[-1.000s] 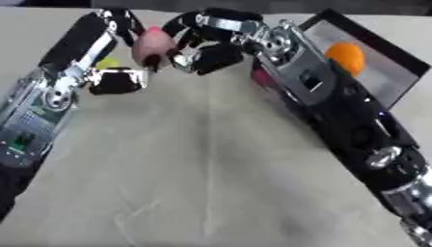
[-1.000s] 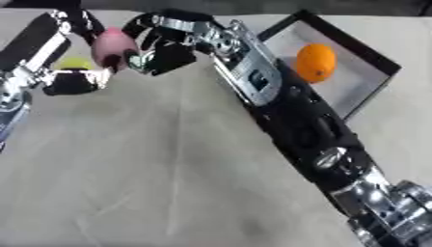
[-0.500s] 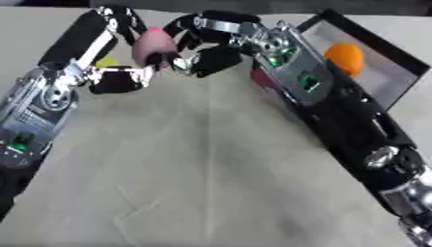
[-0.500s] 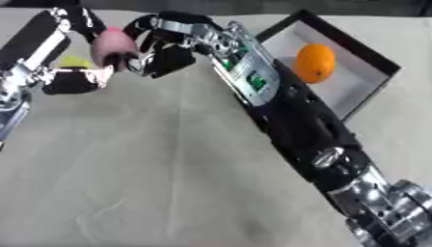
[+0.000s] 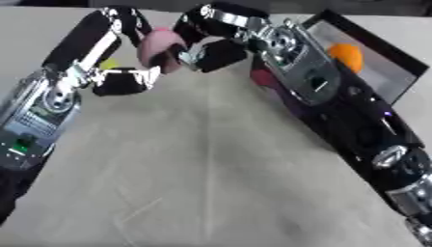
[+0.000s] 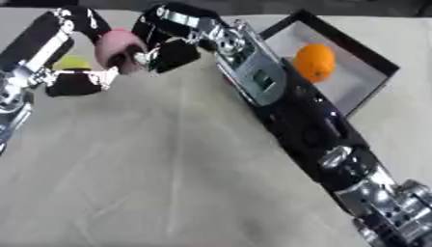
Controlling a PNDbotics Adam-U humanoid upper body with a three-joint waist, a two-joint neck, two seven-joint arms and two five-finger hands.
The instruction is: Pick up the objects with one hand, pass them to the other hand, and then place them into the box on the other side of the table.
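A shallow box (image 6: 364, 72) with dark walls and a pale floor lies at the upper right of the frame, and a single orange (image 6: 314, 61) rests inside it near the wall closest to the right arm. The bench (image 5: 194, 183) that carries everything is covered in a plain beige cloth with faint creases, and most of its middle and lower part shows only that cloth; past its far edge at the top of the frame the room is dark and nothing there can be made out. At the upper left, above the bench, a pink rounded object (image 5: 157, 47) sits between the two hands: the left hand (image 5: 125, 24) comes over it from the left with fingers curled about it, and the right hand (image 5: 209, 34) closes on it from the right, fingers bent against its side. Behind the left hand, seen between its fingers and thumb, a small yellow-green thing (image 6: 73, 62) lies on the cloth.
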